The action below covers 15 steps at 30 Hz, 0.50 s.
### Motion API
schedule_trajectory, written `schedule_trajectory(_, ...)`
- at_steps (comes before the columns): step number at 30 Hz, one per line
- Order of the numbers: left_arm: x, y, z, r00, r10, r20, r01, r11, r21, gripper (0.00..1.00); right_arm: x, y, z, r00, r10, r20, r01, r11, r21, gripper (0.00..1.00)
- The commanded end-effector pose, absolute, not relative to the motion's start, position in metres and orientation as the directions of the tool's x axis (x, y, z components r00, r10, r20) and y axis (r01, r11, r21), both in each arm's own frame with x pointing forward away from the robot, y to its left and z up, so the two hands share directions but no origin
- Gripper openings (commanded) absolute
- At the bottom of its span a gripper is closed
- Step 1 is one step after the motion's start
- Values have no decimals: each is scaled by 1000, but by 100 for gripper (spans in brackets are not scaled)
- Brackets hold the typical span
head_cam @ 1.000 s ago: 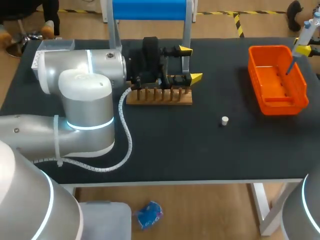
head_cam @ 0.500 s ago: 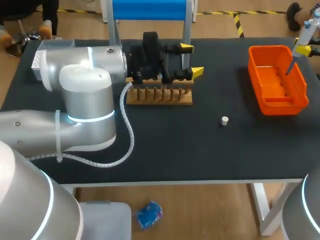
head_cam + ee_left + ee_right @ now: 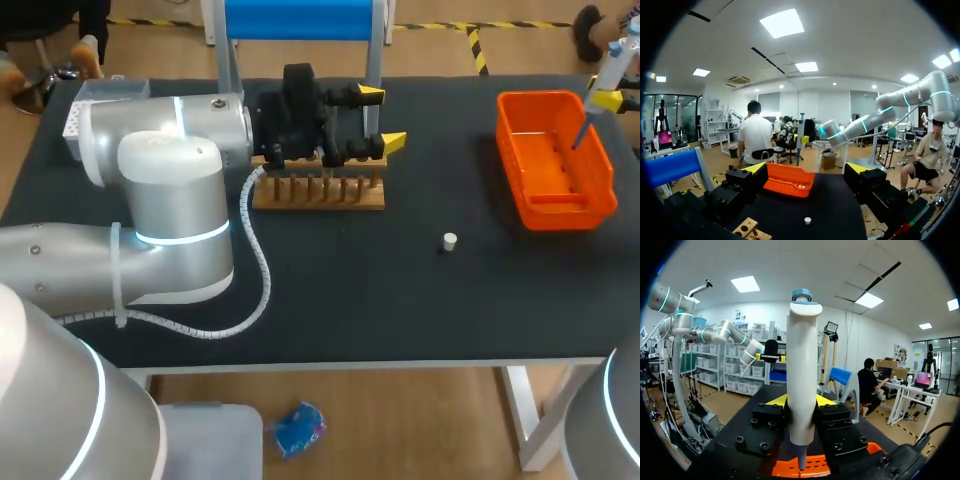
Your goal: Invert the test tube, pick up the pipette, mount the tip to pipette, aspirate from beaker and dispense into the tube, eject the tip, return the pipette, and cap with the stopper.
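Count: 2 arms, 2 grippers, 1 pipette, 1 stopper, 1 wooden rack, 1 orange bin, 1 blue-topped stand.

R gripper: fingers clamped on pipette body from both sides. Pipette upright at far right, by table's right edge, narrow lower end pointing down over bin.

L gripper: fingers wide apart, nothing btwn them. Hangs high above table, well clear of rack, pointing right toward bin.

Edges/room: bin sits far right, its right side close to table edge. Rack at far centre, just in front of stand's legs. L arm bulk covers table's left part. Stopper small, white, alone on black table, right of centre. It is nearer than rack and bin, well apart from both.
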<state>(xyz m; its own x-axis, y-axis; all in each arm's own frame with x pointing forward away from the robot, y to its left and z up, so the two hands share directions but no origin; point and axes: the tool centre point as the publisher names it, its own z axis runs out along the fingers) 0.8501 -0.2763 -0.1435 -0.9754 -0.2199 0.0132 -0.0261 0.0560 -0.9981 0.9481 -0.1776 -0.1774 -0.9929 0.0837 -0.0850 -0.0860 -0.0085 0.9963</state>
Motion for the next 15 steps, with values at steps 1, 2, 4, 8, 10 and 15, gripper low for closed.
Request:
schedule_trajectory(1, 849, -278, -145, -974, -226, 12, -24, 50, -998, 100, 919, -175, -152, -989, 115, -97, -95, 27, 995, 0)
schedule_trajectory(2, 849, -278, -145, -974, -226, 12, -24, 50, -998, 100, 913, -171, -149, -988, 122, -90, -86, 32, 996, 0)
schedule_trajectory(4, 849, -278, -145, -974, -226, 12, -24, 50, -998, 100, 899, -161, -143, -990, 112, -83, -81, 22, 996, 0)
schedule_trajectory(8, 849, -278, -145, -974, -226, 12, -24, 50, -998, 100, 871, -129, -141, -992, 95, -86, -80, 66, 995, 0)
schedule_trajectory(10, 849, -278, -145, -974, -226, 12, -24, 50, -998, 100, 860, -113, -142, -994, 79, -70, -66, 58, 996, 0)
schedule_trajectory(15, 849, -278, -145, -974, -226, 12, -24, 50, -998, 100, 845, -75, -149, -993, 90, -81, -72, 90, 993, 0)
